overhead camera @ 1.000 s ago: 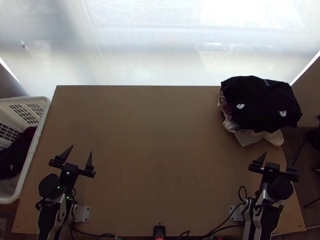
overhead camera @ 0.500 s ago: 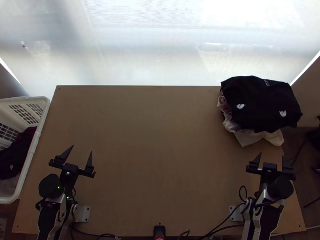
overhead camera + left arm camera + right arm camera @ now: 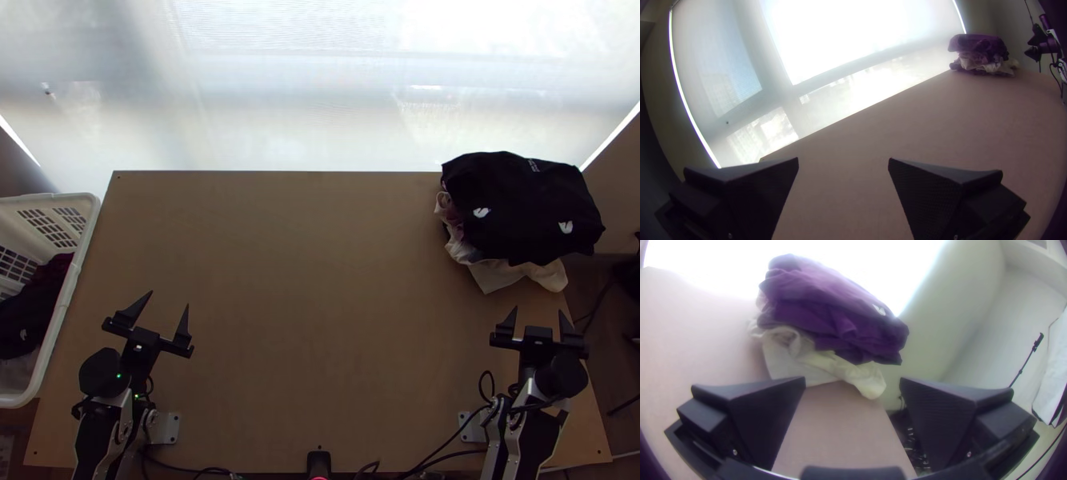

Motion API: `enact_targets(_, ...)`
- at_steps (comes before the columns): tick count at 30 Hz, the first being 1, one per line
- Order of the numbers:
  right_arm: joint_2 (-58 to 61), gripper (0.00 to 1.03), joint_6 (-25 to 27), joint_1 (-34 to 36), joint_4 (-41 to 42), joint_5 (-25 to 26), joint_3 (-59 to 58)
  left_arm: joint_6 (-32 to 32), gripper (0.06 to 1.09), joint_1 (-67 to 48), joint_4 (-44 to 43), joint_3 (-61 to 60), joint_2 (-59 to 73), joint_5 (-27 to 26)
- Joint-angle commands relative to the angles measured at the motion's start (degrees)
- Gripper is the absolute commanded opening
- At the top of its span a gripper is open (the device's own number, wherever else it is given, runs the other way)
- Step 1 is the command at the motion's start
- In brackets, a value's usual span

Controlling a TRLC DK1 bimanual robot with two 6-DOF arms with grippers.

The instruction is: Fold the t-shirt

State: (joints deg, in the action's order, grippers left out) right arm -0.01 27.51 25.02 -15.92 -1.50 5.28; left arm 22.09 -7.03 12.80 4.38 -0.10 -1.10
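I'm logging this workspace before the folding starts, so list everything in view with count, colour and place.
Printed cloth garment: one, black with white marks, topping the pile at the table's far right
Crumpled cloth beneath it: count unclear, cream
Plastic slatted basket: one, white, left of the table
Clothes inside it: count unclear, mostly dark, partly red
Wooden table: one, light brown, centre
Window blind: one, whitish, beyond the table
Small device: one, black, near edge's middle
Cables: several, black, near edge
Thin stand: one, black, beyond the table
Metal-and-plastic arms: two, silver and black, near corners
Left hand, right hand: two, black, above the table's near sides
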Motion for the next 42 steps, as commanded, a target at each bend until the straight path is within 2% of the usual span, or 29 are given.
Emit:
enact_targets(1, 0.0, 0.98, 0.0, 0.6, -0.1, -0.3, 0.0, -0.1, 1.04, -0.3, 0.1, 0.0, 0.0, -0.3)
enact_targets(5, 0.0, 0.98, 0.3, 0.9, -0.1, -0.3, 0.0, 0.1, 1.04, -0.9, 0.7, -0.1, 0.0, -2.4)
enact_targets(10, -0.1, 0.98, 1.7, 0.7, -0.2, -0.4, 0.1, 1.1, 1.04, -1.1, -0.1, 0.0, 0.0, -2.2)
enact_targets(11, -0.1, 0.98, 1.9, 0.6, -0.2, -0.4, 0.1, 2.4, 1.04, -1.0, -0.2, 0.0, 0.0, -1.4)
enact_targets(13, 1.2, 0.98, 4.5, 0.8, -0.2, -0.4, 0.1, 13.0, 1.04, -0.8, 1.0, 0.0, -0.1, -1.1)
enact_targets(14, 1.9, 0.98, 4.7, 0.5, -0.1, -0.4, 0.1, 12.9, 1.04, -0.4, 2.7, 0.1, -0.1, -1.1)
enact_targets(20, 1.9, 0.98, 4.2, 1.1, 2.6, 0.1, 0.7, 8.9, 1.04, 5.5, 0.3, 0.2, 0.0, -1.0)
enact_targets(25, 0.8, 0.98, 3.9, -0.6, -0.8, 0.3, 4.7, 6.7, 1.04, 10.8, -3.4, 4.1, 2.6, -0.8)
enact_targets(29, 4.9, 0.98, 1.8, -3.7, -0.3, 0.4, 11.3, -1.7, 1.04, 13.7, -8.2, 15.7, 18.3, 3.7)
enact_targets(33, 16.3, 0.98, -1.6, -5.0, -2.7, 0.9, 24.4, -7.3, 1.04, 21.5, -3.9, 30.2, 30.9, 5.7)
enact_targets(37, 26.2, 0.98, -6.5, -6.6, -11.0, 1.0, 41.0, -9.8, 1.04, 35.7, 5.6, 41.6, 39.1, 3.8)
enact_targets(42, 31.4, 0.98, -13.2, -7.5, -21.2, 0.9, 56.7, -10.0, 1.04, 59.8, 11.0, 47.9, 54.5, -7.2)
